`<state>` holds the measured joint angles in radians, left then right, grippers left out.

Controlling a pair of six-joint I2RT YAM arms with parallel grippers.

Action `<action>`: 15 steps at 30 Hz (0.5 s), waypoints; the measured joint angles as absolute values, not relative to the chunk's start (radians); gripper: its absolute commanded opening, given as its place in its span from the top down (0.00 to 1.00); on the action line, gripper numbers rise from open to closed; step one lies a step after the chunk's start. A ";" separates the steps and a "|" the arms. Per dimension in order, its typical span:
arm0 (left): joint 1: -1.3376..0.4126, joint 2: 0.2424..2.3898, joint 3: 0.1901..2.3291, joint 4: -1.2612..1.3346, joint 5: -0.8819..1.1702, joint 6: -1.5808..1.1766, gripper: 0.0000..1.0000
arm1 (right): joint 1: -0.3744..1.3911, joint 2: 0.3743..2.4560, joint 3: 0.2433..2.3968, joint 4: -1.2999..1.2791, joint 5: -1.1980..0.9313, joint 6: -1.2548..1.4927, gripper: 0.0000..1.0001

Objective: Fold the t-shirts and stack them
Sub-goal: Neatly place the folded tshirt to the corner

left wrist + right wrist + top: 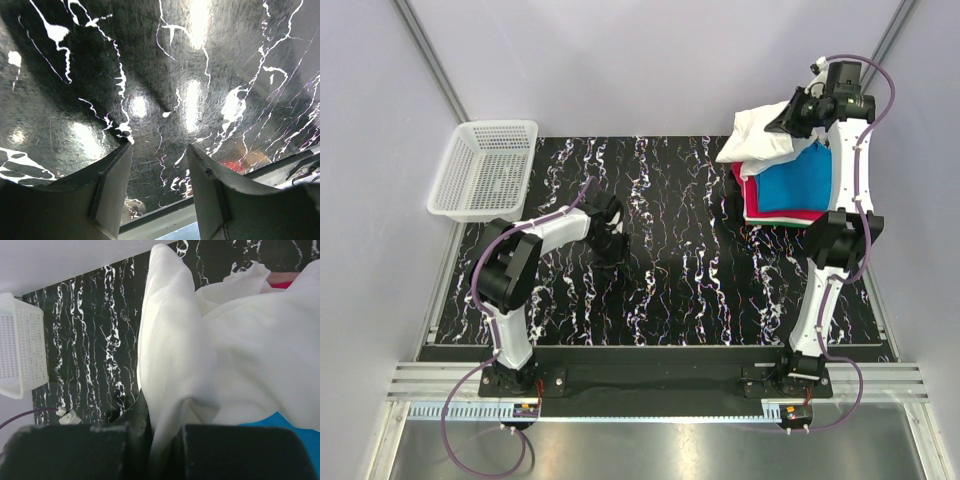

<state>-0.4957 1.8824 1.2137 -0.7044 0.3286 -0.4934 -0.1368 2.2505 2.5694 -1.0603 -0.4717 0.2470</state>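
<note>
black marbled table (660, 290), pale walls (620, 60): the right wrist view shows right gripper (162, 442) pinching white t-shirt (240, 350); left gripper (160, 150) gapes empty.

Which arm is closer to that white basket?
Left: the left gripper hovers over the table right of the basket; the right gripper is far across, pinching the white t-shirt.

The basket (500, 124) sits at ten o'clock on the tabletop (670, 280); the t-shirts (795, 185) lie stacked at two o'clock.
</note>
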 measured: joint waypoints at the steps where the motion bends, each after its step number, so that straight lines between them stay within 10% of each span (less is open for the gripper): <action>1: -0.496 1.882 1.214 -0.706 0.329 -0.493 0.46 | -0.137 2.265 2.583 -1.057 -0.481 0.255 1.00; 15: -0.502 1.940 1.287 -0.767 0.337 -0.494 0.46 | -0.138 2.283 2.619 -0.969 -0.673 0.335 1.00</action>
<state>-0.5022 1.9396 1.2865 -0.7670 0.3367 -0.4942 -0.1383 2.2833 2.6186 -0.9691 -0.6731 0.3351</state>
